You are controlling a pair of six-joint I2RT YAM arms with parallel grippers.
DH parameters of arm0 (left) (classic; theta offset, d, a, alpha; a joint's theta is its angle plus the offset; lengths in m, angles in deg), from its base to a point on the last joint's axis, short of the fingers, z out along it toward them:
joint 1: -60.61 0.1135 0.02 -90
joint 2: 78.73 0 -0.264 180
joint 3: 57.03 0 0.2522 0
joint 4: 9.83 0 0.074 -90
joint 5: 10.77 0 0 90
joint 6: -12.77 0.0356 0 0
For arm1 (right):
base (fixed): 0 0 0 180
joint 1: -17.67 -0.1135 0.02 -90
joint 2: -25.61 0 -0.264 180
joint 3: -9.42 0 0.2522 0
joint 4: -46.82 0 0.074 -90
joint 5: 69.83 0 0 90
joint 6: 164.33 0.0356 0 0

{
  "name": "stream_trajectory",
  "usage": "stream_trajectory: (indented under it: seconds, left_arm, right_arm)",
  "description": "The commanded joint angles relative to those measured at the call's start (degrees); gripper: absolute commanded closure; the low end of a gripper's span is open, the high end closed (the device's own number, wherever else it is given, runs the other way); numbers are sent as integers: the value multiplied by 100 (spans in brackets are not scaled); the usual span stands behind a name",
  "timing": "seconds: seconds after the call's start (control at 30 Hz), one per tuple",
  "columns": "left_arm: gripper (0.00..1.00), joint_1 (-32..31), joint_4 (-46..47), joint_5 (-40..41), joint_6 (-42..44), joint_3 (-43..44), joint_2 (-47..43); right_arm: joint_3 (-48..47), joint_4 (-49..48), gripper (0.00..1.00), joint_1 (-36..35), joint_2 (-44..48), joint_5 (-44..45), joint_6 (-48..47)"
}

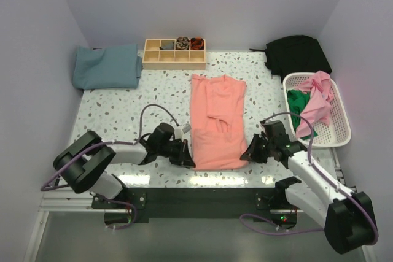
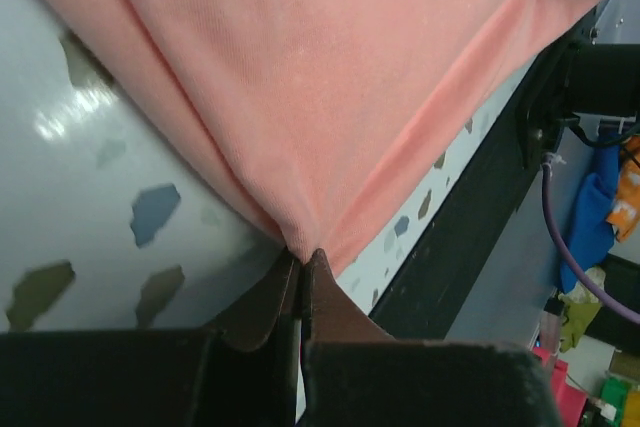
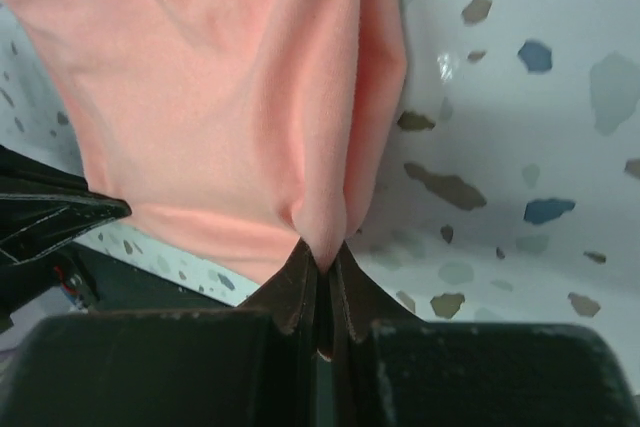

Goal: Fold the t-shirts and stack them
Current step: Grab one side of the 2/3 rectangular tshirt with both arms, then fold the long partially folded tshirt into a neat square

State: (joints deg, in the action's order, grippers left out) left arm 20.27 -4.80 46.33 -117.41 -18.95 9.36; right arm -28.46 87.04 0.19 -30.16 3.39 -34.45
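The salmon shirt (image 1: 216,121) lies lengthwise in the middle of the table (image 1: 116,111), its sleeves turned inward over the body and its hem toward the near edge. The cloth is narrow and mostly flat, with creases across its middle.

The left gripper (image 1: 186,156) sits low at the shirt's near left corner. In the left wrist view its fingers are closed tight on a pinch of the fabric, which fans out from the tips in taut folds. The right gripper (image 1: 250,151) is at the near right corner. Its wrist view shows the same: fingers pressed together on a gathered bit of the salmon edge, with the speckled tabletop beside it. The two grippers face each other across the hem.

A blue shirt (image 1: 106,65) lies folded at the far left corner. Just beside it, along the back edge, stands a wooden tray (image 1: 174,54) with small items in its far compartments. A black cloth (image 1: 298,53) is heaped at the far right. In front of it, a white basket (image 1: 341,128) holds a pink garment (image 1: 316,99) and a green garment (image 1: 299,104).
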Motion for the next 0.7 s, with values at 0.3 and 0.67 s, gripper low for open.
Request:
stream_trajectory:
  seconds: [0.3, 0.67]
  left_arm:
    - [100, -167, -2792, 1049, 2, 784, -1927]
    - [100, -36, -3206, 1849, 502, 2593, -988]
  right_arm:
    - [-707, 1283, 100, -46, 1174, -256, -331]
    - [-2210, 730, 100, -54, -425, 508, -982]
